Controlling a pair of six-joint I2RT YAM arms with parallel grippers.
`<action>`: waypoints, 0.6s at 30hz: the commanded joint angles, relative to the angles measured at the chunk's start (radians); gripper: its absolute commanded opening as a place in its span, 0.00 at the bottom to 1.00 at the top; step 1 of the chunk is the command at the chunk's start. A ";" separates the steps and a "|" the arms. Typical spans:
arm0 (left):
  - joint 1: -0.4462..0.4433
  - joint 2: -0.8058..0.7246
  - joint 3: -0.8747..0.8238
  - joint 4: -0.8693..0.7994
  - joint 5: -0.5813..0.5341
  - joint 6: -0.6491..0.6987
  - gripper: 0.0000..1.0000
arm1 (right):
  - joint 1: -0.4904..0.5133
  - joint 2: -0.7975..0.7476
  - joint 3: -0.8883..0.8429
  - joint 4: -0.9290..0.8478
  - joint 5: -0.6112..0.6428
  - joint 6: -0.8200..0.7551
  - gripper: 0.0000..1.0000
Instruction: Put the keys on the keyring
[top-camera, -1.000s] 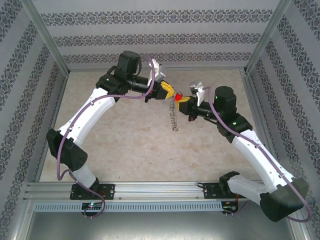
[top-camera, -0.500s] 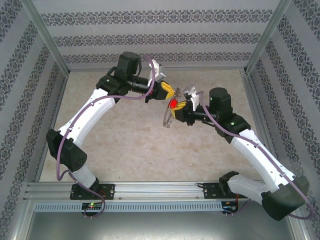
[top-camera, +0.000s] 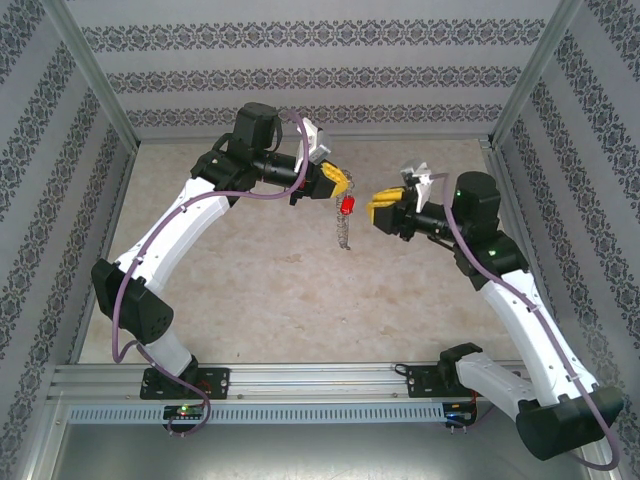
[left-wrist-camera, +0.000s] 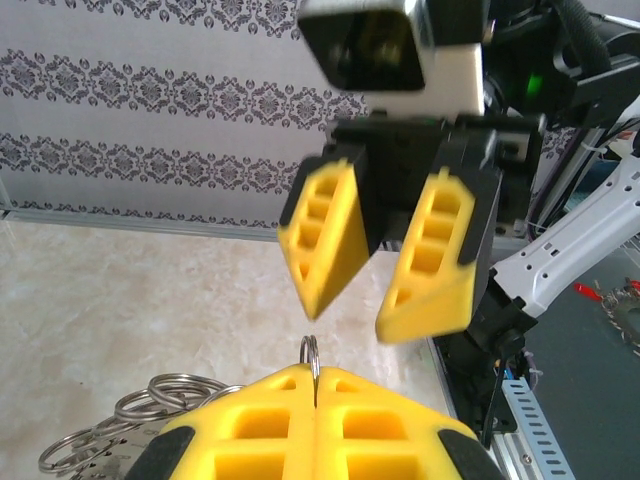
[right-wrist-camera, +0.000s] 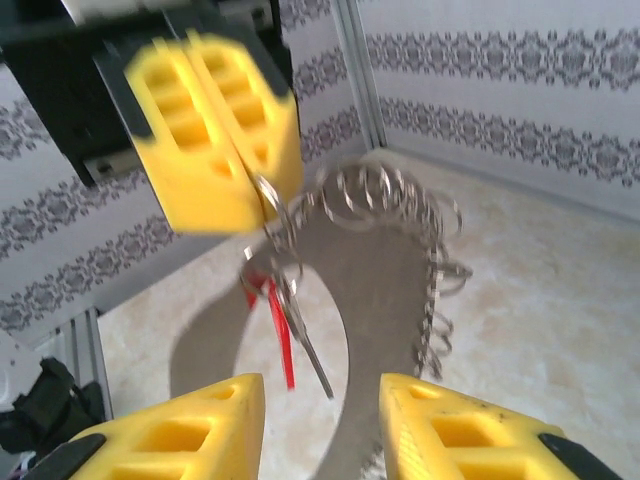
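My left gripper (top-camera: 343, 186) hangs above the middle of the table, shut on the top of the keyring (top-camera: 345, 232). The ring dangles below it as a silvery wire loop fringed with small rings (right-wrist-camera: 400, 210). The red-headed key (top-camera: 347, 205) hangs from the ring just under the left fingers, its red head (right-wrist-camera: 283, 335) beside a grey blade. My right gripper (top-camera: 375, 207) is open a little to the right of the key, touching nothing. In the right wrist view the right gripper (right-wrist-camera: 322, 400) faces the key across a gap. In the left wrist view the left gripper (left-wrist-camera: 316, 375) pinches a thin ring.
Patterned walls and metal frame posts (top-camera: 515, 85) enclose the beige table (top-camera: 250, 290). An aluminium rail (top-camera: 320, 375) runs along the near edge by the arm bases.
The right gripper opened, let go of the red key and drew back to the right. The key now hangs from the keyring under the left gripper, which stayed put.
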 joint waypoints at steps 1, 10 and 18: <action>-0.010 -0.038 -0.005 0.052 0.034 -0.012 0.00 | -0.014 0.029 0.054 0.121 -0.088 0.083 0.36; -0.010 -0.041 -0.007 0.059 0.051 -0.024 0.00 | -0.014 0.127 0.110 0.256 -0.170 0.169 0.36; -0.010 -0.042 -0.009 0.066 0.059 -0.031 0.00 | -0.003 0.171 0.106 0.308 -0.218 0.198 0.35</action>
